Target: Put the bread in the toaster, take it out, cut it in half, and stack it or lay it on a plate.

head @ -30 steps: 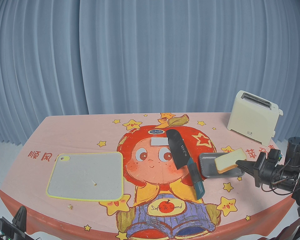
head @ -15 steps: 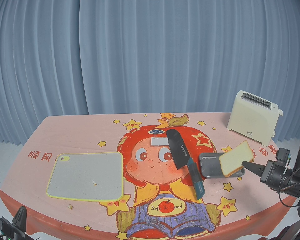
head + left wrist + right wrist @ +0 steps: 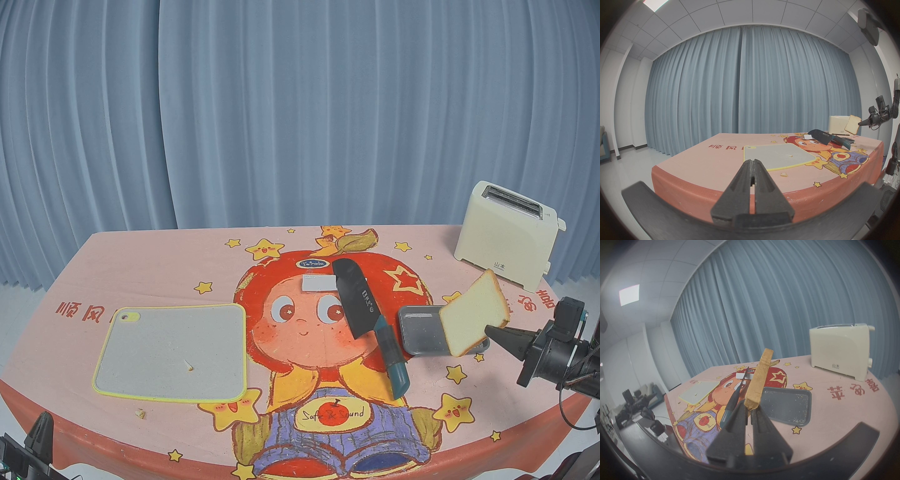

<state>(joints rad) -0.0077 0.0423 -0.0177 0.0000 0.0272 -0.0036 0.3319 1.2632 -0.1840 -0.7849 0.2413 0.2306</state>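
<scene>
My right gripper [image 3: 498,332] [image 3: 748,408] is shut on a slice of bread [image 3: 472,312] [image 3: 758,379], gripping its edge. The slice hangs tilted up on edge just above the right end of a grey tray [image 3: 422,329] [image 3: 785,402]. A cream toaster [image 3: 507,234] [image 3: 841,350] stands behind it at the table's back right, slot empty on top. A dark knife [image 3: 367,319] with a teal handle lies left of the tray. A grey cutting board [image 3: 172,352] [image 3: 778,155] with yellow rim lies at the left. My left gripper [image 3: 752,176] is shut, off the table's near left corner.
A small white card [image 3: 319,282] lies by the knife's blade tip. Crumbs [image 3: 140,413] lie on the cloth near the board's front edge. The cartoon tablecloth [image 3: 187,269] covers the whole table, and a blue curtain hangs behind.
My right gripper has lifted the bread off the tray and tipped it from nearly flat to up on edge, drawing back slightly to the right. The left arm has not moved.
</scene>
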